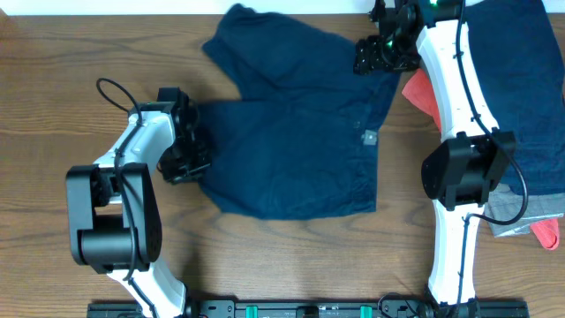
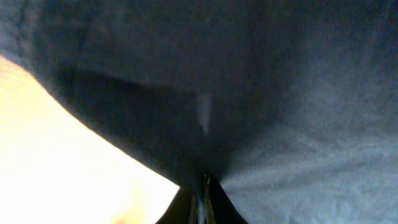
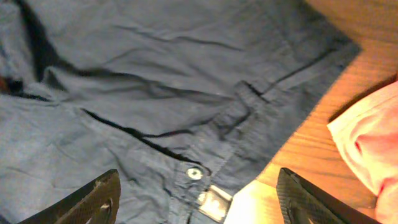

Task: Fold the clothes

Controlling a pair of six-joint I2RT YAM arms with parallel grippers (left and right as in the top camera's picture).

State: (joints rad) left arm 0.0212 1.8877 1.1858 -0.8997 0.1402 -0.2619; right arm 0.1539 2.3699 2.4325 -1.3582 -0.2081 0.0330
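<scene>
Pinching shorts (image 1: 291,150) hem, apparently clamped: left pincer (image 1: 187,157) | right pincer (image 1: 378,55): wide above waist

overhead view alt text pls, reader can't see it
Navy shorts lie spread on a wooden table. The left gripper is shut on a leg hem; the right gripper hovers open over the waist corner, beside a pile of other clothes.

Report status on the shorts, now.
Left hand shut on the shorts at a leg hem. Right hand open over the waistband corner, not gripping. Shorts spread out, unfolded. Coral-red garment lies beside the waistband.
</scene>
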